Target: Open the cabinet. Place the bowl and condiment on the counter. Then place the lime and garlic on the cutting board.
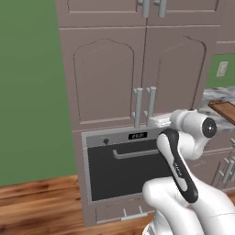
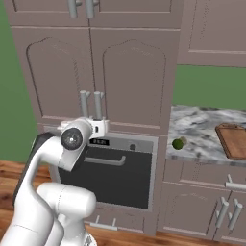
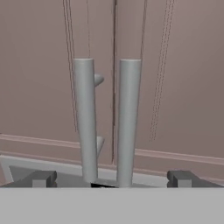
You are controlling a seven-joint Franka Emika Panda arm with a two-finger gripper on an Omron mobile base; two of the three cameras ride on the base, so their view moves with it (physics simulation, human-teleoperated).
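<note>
Tool: the tool (image 3: 112,178) has its two dark tips far apart, one at each side of the pair of handles; it clamps on nothing.
Tool position: in the base views the hand is just in front of the low ends of the two handles, above the oven (image 1: 128,167).
Cabinet: the cabinet (image 1: 103,75) is tall, taupe-brown, with two arched doors, both closed.
Handles: two grey bars, the left handle (image 3: 85,118) and the right handle (image 3: 127,120), stand upright side by side at the seam between the doors.
Desk: the marble desk (image 2: 202,129) is to the right of the cabinet.
Lime: the lime (image 2: 177,143) lies near the front edge of the desk.
Garlic: the garlic (image 2: 183,141) is touching or just beside the lime.
Cutting board: the cutting board (image 2: 233,140) lies on the desk, well apart from the lime.
</note>
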